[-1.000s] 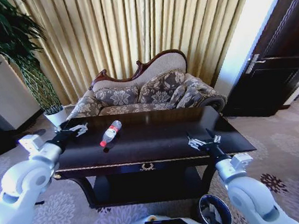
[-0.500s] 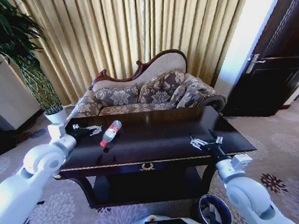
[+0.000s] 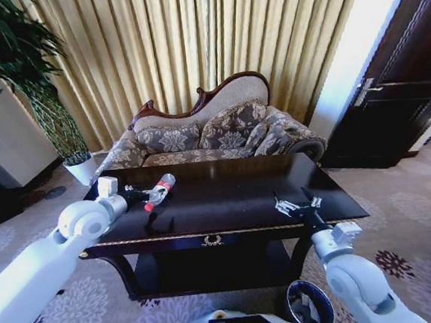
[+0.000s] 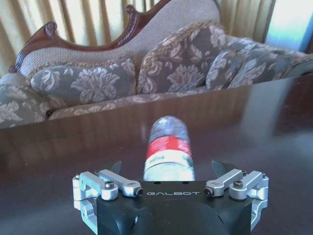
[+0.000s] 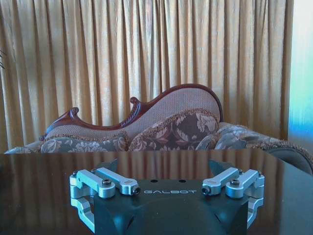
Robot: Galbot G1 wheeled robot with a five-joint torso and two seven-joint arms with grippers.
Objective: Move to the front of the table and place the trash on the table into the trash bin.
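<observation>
Left claw point(image 3: 144, 194) at far-left of counter point(image 3: 226, 198), fingers spread either side of the bottle point(image 3: 158, 191), not clamped. Bottle point(image 4: 167, 152) lies on its side on the counter. Right claw point(image 3: 296, 204) released, hovering over counter's front-right part. Trash bin point(image 3: 309, 304) on floor, front-right.

My left gripper point(image 3: 144, 195) has swung in from the table's point(image 3: 226, 198) left edge toward frame centre over the last second, and now sits right at the bottle point(image 3: 158, 191), fingers spread to either side of it. In the left wrist view the bottle point(image 4: 168, 152) lies between the open fingers point(image 4: 115, 182). My left arm has turned inward with it.
</observation>
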